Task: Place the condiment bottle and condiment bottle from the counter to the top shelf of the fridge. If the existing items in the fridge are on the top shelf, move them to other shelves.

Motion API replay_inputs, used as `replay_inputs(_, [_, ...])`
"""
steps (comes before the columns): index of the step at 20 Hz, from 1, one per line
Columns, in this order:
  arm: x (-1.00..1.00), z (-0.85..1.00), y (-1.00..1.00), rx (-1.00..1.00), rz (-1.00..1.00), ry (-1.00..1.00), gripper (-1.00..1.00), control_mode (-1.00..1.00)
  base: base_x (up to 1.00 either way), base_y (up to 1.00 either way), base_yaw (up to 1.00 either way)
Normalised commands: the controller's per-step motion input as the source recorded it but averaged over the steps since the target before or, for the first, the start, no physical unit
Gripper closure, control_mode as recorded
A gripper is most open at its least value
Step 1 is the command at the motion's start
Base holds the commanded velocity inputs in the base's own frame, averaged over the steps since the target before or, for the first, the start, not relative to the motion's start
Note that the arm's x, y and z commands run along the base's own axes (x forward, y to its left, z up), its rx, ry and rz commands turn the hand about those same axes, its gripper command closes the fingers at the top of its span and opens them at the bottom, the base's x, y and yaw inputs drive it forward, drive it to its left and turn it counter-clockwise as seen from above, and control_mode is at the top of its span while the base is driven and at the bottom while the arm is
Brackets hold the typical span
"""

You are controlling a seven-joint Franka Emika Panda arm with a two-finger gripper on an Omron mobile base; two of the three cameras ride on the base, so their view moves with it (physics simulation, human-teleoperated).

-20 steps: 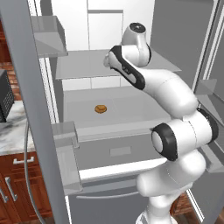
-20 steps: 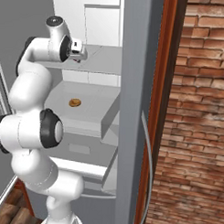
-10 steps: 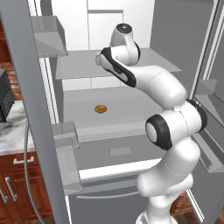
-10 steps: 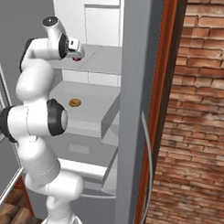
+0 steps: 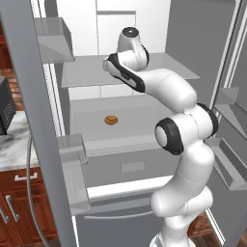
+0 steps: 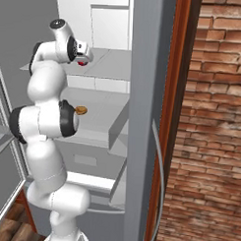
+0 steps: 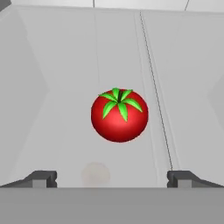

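Above the top shelf (image 7: 65, 65) we hover our wide-open, empty tool (image 7: 112, 179) over the tomato (image 7: 119, 115), needing next to descend and close.

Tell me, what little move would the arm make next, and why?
Probably ease down until the open gripper straddles the tomato, then close. The tomato sits on the top shelf, centred between the fingertips but not yet reached, and that shelf must be cleared.
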Motion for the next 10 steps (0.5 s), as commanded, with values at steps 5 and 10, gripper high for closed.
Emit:
replay_inputs(5, [0.29, -0.09, 0.0, 0.02, -0.03, 0.0, -1.0, -1.0, 0.0, 0.0, 0.0])
replay_inputs(10, [0.35, -0.11, 0.0, 0.0, -0.01, 0.0, -1.0, -1.0, 0.0, 0.0, 0.0])
